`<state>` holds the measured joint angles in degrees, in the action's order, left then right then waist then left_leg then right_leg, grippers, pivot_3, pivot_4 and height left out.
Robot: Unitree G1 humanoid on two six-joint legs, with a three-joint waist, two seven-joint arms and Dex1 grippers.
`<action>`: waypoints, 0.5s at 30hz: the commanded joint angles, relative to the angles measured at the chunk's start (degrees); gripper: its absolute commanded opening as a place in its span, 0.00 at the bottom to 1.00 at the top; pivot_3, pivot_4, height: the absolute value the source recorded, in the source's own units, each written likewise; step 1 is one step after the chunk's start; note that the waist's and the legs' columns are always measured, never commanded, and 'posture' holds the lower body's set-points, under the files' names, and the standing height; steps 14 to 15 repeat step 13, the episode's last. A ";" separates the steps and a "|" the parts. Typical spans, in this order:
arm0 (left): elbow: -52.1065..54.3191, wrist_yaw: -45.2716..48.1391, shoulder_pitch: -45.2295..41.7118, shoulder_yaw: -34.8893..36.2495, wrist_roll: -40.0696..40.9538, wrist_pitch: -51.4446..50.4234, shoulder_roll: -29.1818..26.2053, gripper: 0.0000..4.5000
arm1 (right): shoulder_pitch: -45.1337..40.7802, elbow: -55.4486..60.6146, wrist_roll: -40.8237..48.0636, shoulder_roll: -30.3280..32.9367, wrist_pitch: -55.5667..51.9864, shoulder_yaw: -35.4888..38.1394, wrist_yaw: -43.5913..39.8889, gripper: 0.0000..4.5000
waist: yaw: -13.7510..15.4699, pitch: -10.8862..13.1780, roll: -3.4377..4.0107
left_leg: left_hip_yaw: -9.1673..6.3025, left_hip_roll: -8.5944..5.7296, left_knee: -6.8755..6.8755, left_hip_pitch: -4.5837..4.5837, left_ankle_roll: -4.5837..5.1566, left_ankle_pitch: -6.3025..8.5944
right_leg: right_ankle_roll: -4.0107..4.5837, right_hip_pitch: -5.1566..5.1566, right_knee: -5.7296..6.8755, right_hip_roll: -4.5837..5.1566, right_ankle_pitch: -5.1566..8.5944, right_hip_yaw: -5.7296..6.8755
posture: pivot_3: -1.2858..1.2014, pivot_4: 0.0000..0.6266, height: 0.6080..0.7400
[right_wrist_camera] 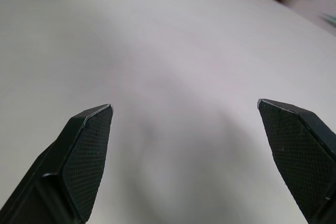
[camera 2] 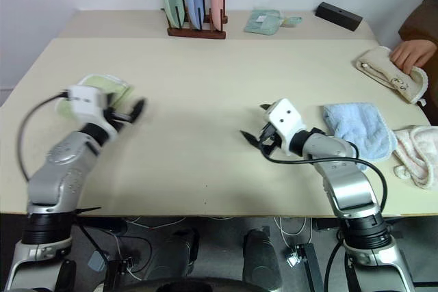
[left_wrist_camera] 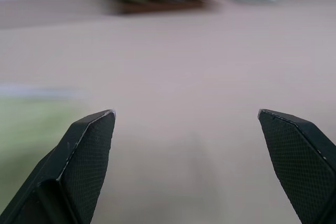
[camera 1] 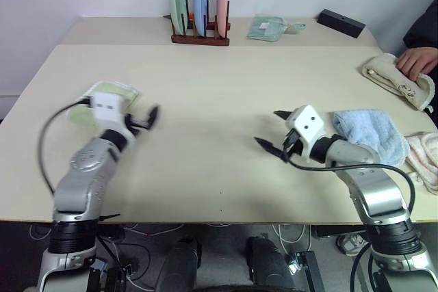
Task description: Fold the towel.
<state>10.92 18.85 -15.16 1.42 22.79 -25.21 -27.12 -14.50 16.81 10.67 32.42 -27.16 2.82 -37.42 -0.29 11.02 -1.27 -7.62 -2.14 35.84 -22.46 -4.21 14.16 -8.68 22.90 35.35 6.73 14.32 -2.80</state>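
The towel point(camera 1: 116, 91) is a light green folded bundle lying on the table point(camera 1: 219, 100) at the left, partly hidden behind my left wrist. It also appears as a green blur point(left_wrist_camera: 26, 135) at the edge of the left wrist view. My left gripper point(camera 1: 147, 120) hovers just to the right of it, open, with nothing between its fingers point(left_wrist_camera: 86, 150). My right gripper point(camera 1: 269, 128) is over the bare table at the right, pointing toward the middle. It is open and empty too, and its fingers point(right_wrist_camera: 84, 150) stand wide apart.
A light blue towel point(camera 1: 369, 131) lies just behind my right wrist, with a pinkish towel point(camera 1: 426, 157) beside it. A person's hand point(camera 1: 416, 60) rests on a beige towel point(camera 1: 393, 76) at the far right. A plate rack point(camera 1: 200, 5), a small green dustpan point(camera 1: 268, 29) and a black box point(camera 1: 340, 22) stand at the back.
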 commanded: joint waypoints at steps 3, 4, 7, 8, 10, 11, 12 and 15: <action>-2.20 7.18 0.12 -4.70 -5.60 5.01 -1.55 0.99 | 4.09 2.42 2.04 1.52 -1.21 5.88 1.36 1.00 | -0.88 0.01 0.02 | 0.02 0.06 -0.18 0.01 0.00 0.00 | -0.01 0.19 0.14 -0.02 0.00 -0.01 | 0.52 0.24 1.00; -2.96 7.66 -0.17 -4.44 -5.49 5.01 -1.13 0.99 | 5.27 3.18 1.72 1.57 -1.23 5.82 1.67 1.00 | -0.81 0.01 0.05 | 0.02 0.07 -0.21 0.01 0.00 0.00 | -0.01 0.23 0.18 -0.04 0.00 0.00 | 0.52 0.24 1.00; -4.12 8.15 -0.79 -4.12 -6.05 5.55 0.12 0.99 | 7.45 4.43 2.05 1.82 -0.94 6.32 1.91 1.00 | -0.64 0.02 0.07 | 0.03 0.06 -0.17 -0.01 0.01 0.00 | -0.01 0.21 0.19 -0.03 0.01 -0.01 | 0.52 0.24 1.00; -4.38 8.17 -0.86 -4.11 -6.59 5.99 0.32 0.99 | 8.00 4.83 2.25 1.90 -0.95 6.53 1.93 1.00 | -0.59 0.02 0.07 | 0.04 0.05 -0.12 -0.03 0.01 0.00 | -0.01 0.18 0.17 -0.02 0.01 -0.02 | 0.52 0.24 1.00; -4.70 8.08 -0.89 -3.76 -7.23 6.44 0.77 0.99 | 8.75 5.35 2.53 2.09 -1.23 7.01 2.06 1.00 | -0.56 0.02 0.07 | 0.05 0.05 0.03 -0.03 0.01 0.00 | -0.02 0.13 0.17 -0.02 0.01 -0.02 | 0.52 0.24 1.00; -5.01 7.90 -0.81 -3.36 -7.44 6.88 1.06 0.99 | 8.69 5.19 2.51 2.12 -1.22 6.97 2.11 1.00 | -0.56 0.02 0.07 | 0.05 0.04 0.07 -0.02 0.01 0.00 | -0.02 0.09 0.17 -0.02 0.01 -0.02 | 0.52 0.24 1.00; -5.33 7.71 -0.75 -3.04 -7.72 7.21 1.30 0.99 | 8.51 4.96 2.44 2.11 -1.19 6.80 2.17 1.00 | -0.56 0.02 0.07 | 0.05 0.05 0.09 -0.02 0.01 0.00 | -0.02 0.08 0.17 -0.02 0.01 -0.02 | 0.52 0.24 1.00; -5.54 7.54 -0.73 -2.91 -8.05 7.44 1.60 0.99 | 8.40 4.67 2.43 2.16 -1.04 6.75 2.14 1.00 | -0.56 0.02 0.07 | 0.05 0.04 0.10 -0.02 0.01 0.00 | -0.02 0.06 0.17 -0.02 0.01 -0.02 | 0.52 0.24 1.00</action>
